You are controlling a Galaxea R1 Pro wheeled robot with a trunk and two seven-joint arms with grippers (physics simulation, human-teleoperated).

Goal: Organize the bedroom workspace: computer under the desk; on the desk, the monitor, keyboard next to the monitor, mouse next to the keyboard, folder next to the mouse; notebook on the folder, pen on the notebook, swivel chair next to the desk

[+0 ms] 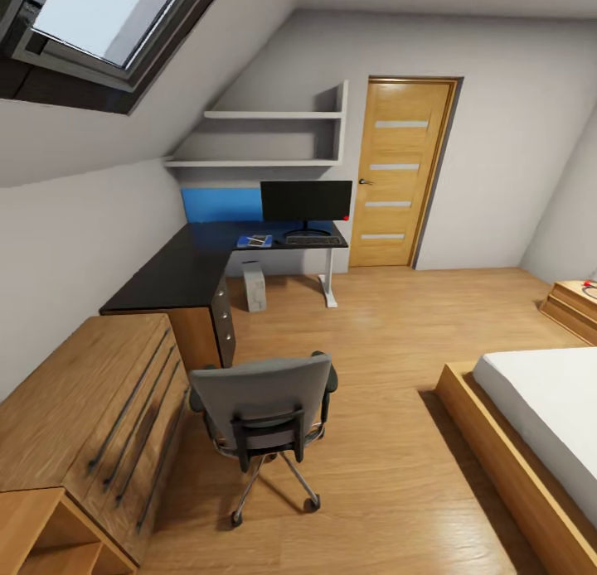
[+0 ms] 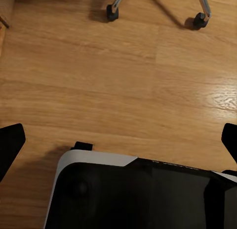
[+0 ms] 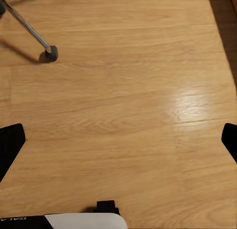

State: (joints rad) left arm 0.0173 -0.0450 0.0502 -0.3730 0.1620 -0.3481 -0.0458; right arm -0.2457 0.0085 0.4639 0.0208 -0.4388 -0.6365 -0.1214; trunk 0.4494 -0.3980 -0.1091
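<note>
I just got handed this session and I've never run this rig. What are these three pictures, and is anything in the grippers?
It is a simulated wheeled robot with two arms. The big picture comes from its head camera, looking over a bedroom. The chair stands on the floor, its back toward the camera, away from the desk. On the desk are the monitor, a keyboard in front of it and something blue and flat, too small to identify. The computer stands under the desk.

The two small pictures come from cameras near each gripper, both looking down at the wood floor. The left gripper and right gripper have their dark fingertips at the frame edges, spread wide, holding nothing. Chair casters show in both.
</note>
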